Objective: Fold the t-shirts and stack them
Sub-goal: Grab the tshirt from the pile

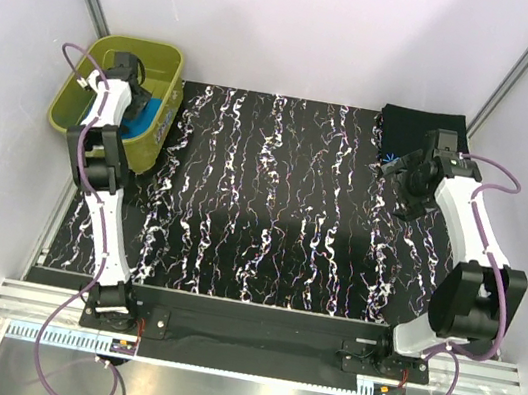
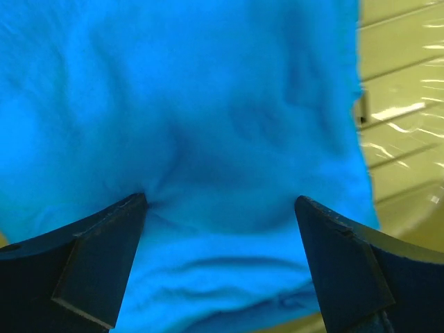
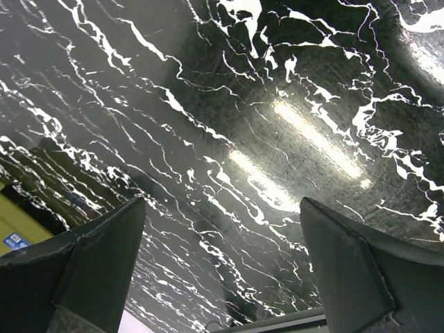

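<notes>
While the left arm reaches into the olive-green basket (image 1: 149, 44) at the far left corner of the table (image 1: 262, 207), the left gripper (image 1: 127, 66) sits low inside it, over the turquoise t-shirt (image 1: 160, 107).

Left wrist view: the turquoise t-shirt (image 2: 208, 104) fills nearly the whole picture, rumpled, with soft folds. The left gripper (image 2: 220, 208) has its jaws spread wide. Both fingertips (image 2: 118, 229) are down at the cloth, and a crease puckers at the left one. Cloth lies between the jaws but is not pinched. The basket wall (image 2: 402, 83), ribbed and glossy, shows at the right edge, beside the shirt's hem.

Top view: only a small patch of turquoise is visible, against the basket's right side; the arm hides the rest.

The black t-shirt (image 1: 414, 126) lies folded flat at the far right corner of the table, apart from the basket. Its small blue-white starburst mark (image 1: 389, 159) shows at the near left edge of the fold.

The right gripper (image 1: 397, 171) hovers just beside that mark, at the shirt's near left corner. Whether it touches the cloth I cannot tell.

Right wrist view: the right gripper (image 3: 222, 208) is also spread wide, with nothing between the jaws. Beneath it is only the black, white-veined table surface (image 3: 243, 104), with two bright light reflections.
</notes>
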Controlling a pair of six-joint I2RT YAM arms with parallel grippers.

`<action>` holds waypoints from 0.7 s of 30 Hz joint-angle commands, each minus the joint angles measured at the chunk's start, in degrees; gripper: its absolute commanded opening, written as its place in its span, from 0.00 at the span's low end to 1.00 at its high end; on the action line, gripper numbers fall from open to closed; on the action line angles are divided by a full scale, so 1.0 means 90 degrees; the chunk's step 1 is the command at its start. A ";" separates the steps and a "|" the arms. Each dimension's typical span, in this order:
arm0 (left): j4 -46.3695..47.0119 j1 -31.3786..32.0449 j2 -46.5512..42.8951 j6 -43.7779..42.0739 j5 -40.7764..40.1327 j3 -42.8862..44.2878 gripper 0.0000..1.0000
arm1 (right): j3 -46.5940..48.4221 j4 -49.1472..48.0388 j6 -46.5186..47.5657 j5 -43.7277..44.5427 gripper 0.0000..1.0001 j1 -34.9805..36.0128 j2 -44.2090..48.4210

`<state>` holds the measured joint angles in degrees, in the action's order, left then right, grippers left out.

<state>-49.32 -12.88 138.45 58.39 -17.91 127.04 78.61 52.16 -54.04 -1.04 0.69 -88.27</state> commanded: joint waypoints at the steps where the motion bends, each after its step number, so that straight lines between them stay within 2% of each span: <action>1: 0.0626 -0.0092 0.0094 0.0503 0.0281 -0.0190 0.95 | 0.0348 -0.0044 0.0058 0.0125 1.00 -0.0221 -0.0104; 4: 0.0646 -0.0092 0.0348 0.0757 0.0330 -0.0229 0.93 | 0.0387 -0.0093 -0.0011 -0.0041 1.00 -0.0301 -0.0231; 11: 0.0977 -0.0160 0.0661 0.0954 0.0545 -0.0346 0.67 | 0.0523 -0.0122 0.0028 -0.0090 1.00 -0.0418 -0.0407; 12: 0.1046 -0.0160 0.0690 0.0896 0.0545 -0.0337 0.57 | 0.0533 -0.0112 0.0038 -0.0090 1.00 -0.0438 -0.0407; 14: 0.1056 -0.0160 0.0710 0.0798 0.0555 -0.0269 0.44 | 0.0553 -0.0112 0.0067 -0.0099 1.00 -0.0438 -0.0407; 15: 0.1066 -0.0160 0.0681 0.0633 0.0555 -0.0220 0.33 | 0.0553 -0.0112 0.0096 -0.0119 1.00 -0.0438 -0.0417; 21: 0.1076 -0.0063 -0.0176 0.0095 0.0359 -0.0093 0.01 | 0.0533 -0.0199 0.0155 -0.0352 1.00 -0.0438 -0.0349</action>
<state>-40.53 -14.13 140.88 62.54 -15.25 125.95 81.17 51.75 -53.74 -2.74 -3.05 -91.85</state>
